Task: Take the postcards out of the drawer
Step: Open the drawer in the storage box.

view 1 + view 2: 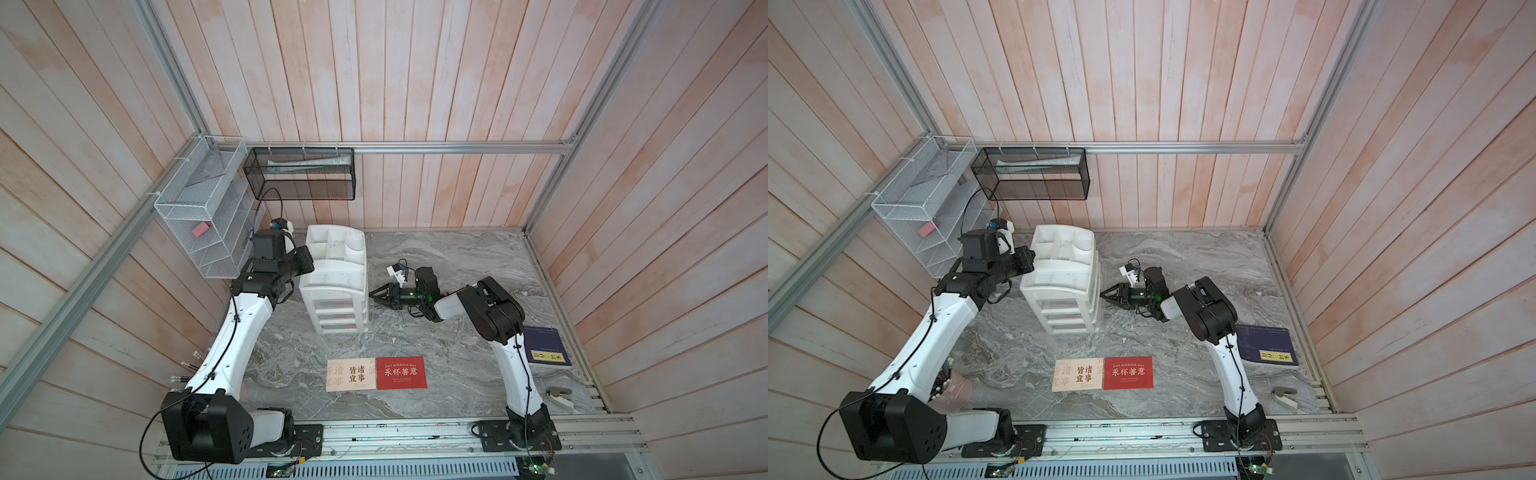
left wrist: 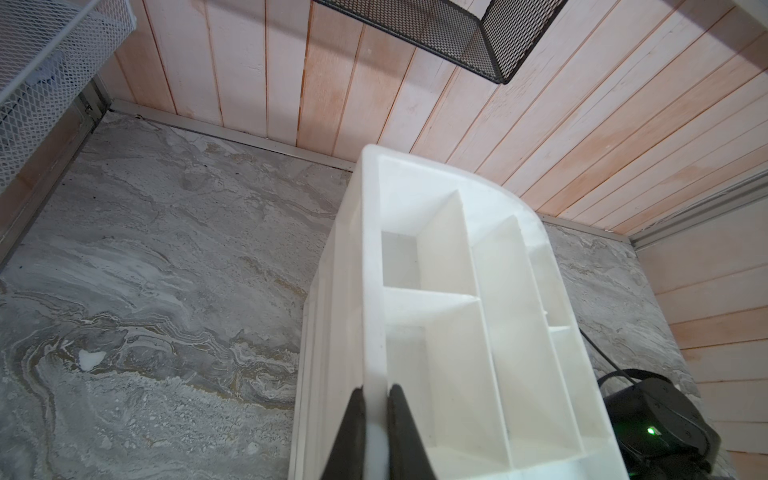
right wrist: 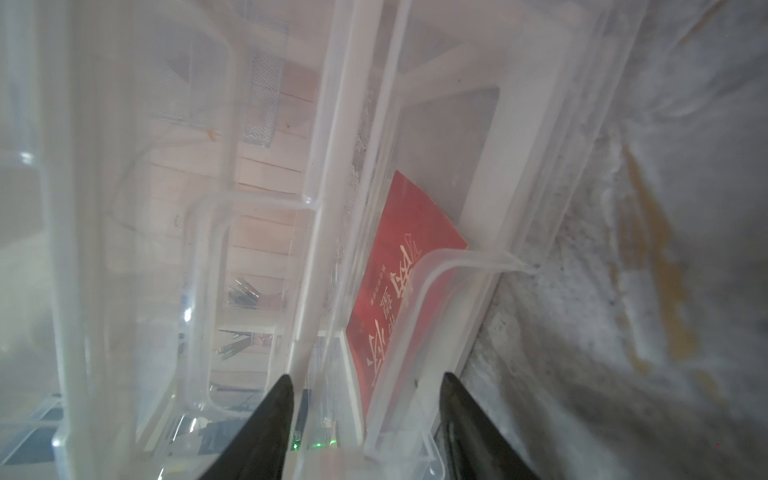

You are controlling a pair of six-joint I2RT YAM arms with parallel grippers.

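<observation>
My left gripper (image 2: 376,390) is clamped tight on the rim of the white box (image 2: 372,249). I think this pins the box down so it cannot slide. Both top views show clear drawers stacked in the front of the box.

In front of the box, 2 postcards lie flat on the table (image 1: 457,266). They are the cream card (image 1: 351,375) and the red card (image 1: 401,372), touching side by side. Those 2 are out.

My right gripper (image 3: 368,382) is just to the right of the box. Its jaws are apart, with the clear lip of a drawer (image 3: 457,258) between them. I cannot tell if they touch the lip yet, or how far out the drawer is. Card 3 (image 3: 399,270) lies inside that drawer. It is red with pale letters.

So I think I am on the last card, at the step of getting hold of its drawer. Next I need to close the jaws on the lip and pull straight out while the left side holds the box firm. Then I must reach in for a thin, flat card, so I need to catch it by an edge.

Far right lies a dark book (image 1: 546,347). It is not a postcard, so I leave it.
</observation>
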